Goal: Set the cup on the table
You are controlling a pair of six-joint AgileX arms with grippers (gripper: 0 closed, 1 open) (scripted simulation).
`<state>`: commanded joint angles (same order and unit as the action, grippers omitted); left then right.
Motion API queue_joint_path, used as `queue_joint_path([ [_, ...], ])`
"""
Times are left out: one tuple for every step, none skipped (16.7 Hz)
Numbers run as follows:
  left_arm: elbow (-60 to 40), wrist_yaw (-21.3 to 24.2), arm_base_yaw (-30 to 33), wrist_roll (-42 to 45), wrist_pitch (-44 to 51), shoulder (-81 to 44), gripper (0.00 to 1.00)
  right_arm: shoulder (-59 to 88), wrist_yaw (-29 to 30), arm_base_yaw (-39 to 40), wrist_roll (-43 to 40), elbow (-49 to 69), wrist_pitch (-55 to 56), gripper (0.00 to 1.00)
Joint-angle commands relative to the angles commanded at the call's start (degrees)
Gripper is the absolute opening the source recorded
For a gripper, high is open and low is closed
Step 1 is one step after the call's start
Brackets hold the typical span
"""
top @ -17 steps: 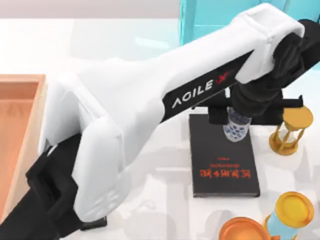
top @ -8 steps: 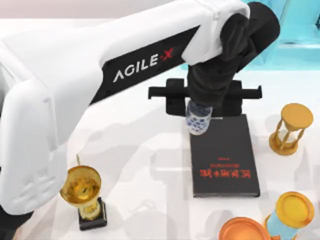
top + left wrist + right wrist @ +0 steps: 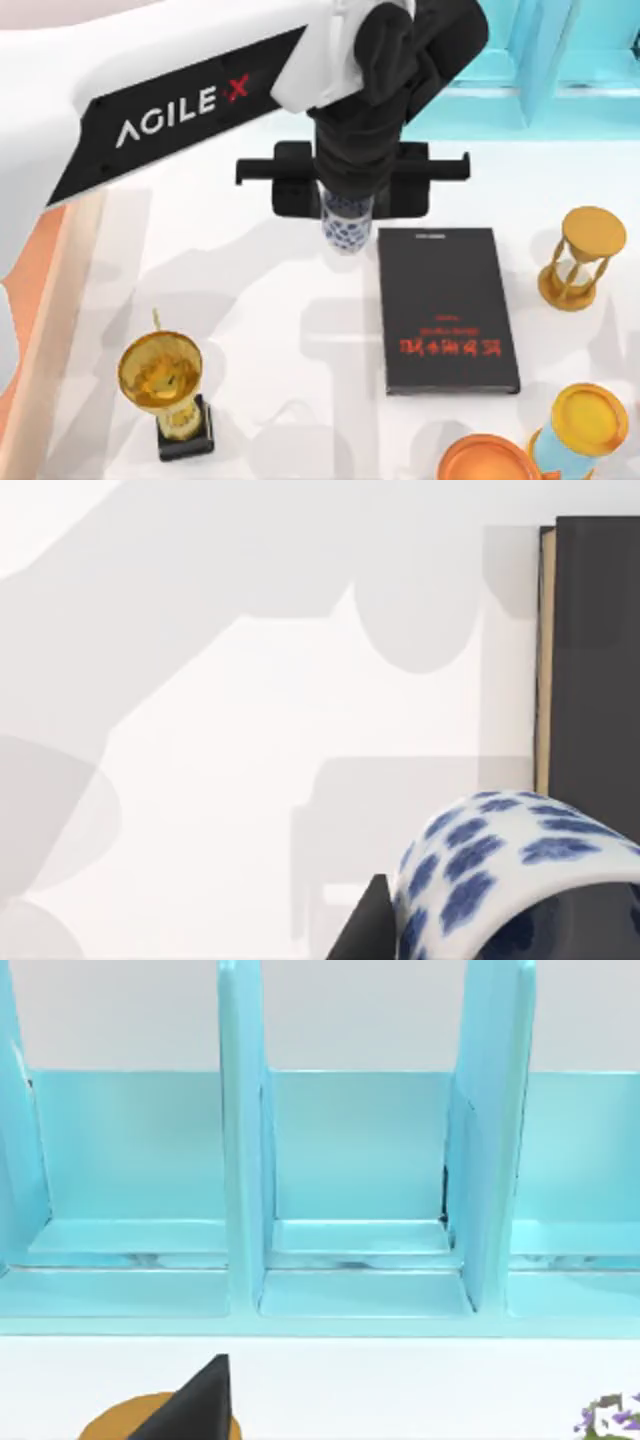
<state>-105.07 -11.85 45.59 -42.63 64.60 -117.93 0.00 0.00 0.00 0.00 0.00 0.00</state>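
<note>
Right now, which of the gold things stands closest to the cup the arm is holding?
The gold trophy goblet, on its black base left of the black book, looks slightly nearer the cup than the gold hourglass at the right.

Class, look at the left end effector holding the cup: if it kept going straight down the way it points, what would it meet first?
Most likely bare table. The left end effector points down with the cup beside the black book's left edge, seemingly clear of it; height above the surface is hard to judge.

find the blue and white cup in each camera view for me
Top view: the cup hangs under the left gripper, just left of the black book.
Left wrist view: cup at the lower edge, book beside it.
Right wrist view: not in it.
Shared landmark: the book.
</note>
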Motion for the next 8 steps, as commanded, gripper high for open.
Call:
queue_joint_path([
  [0.0,0.0,0.0,0.0,0.0,0.0,0.00,0.0,0.0,0.0,0.0,0.0,0.0,1.00],
  [0.0,0.0,0.0,0.0,0.0,0.0,0.00,0.0,0.0,0.0,0.0,0.0,0.0,1.00],
  [-0.1,-0.1,0.3,0.0,0.2,-0.3,0.00,0.0,0.0,0.0,0.0,0.0,0.0,1.00],
  [0.0,-0.1,0.3,0.0,0.0,-0.3,0.00,0.0,0.0,0.0,0.0,0.0,0.0,1.00],
  [0.5,0.0,0.1,0.1,-0.7,-0.3,0.00,0.0,0.0,0.0,0.0,0.0,0.0,1.00],
  [1.3,0.0,-0.1,0.2,-1.9,-0.5,0.00,0.0,0.0,0.0,0.0,0.0,0.0,1.00],
  [2.4,0.0,-0.3,0.4,-3.5,-0.8,0.00,0.0,0.0,0.0,0.0,0.0,0.0,1.00],
  [3.6,0.1,-0.5,0.6,-5.3,-1.2,0.00,0.0,0.0,0.0,0.0,0.0,0.0,1.00],
])
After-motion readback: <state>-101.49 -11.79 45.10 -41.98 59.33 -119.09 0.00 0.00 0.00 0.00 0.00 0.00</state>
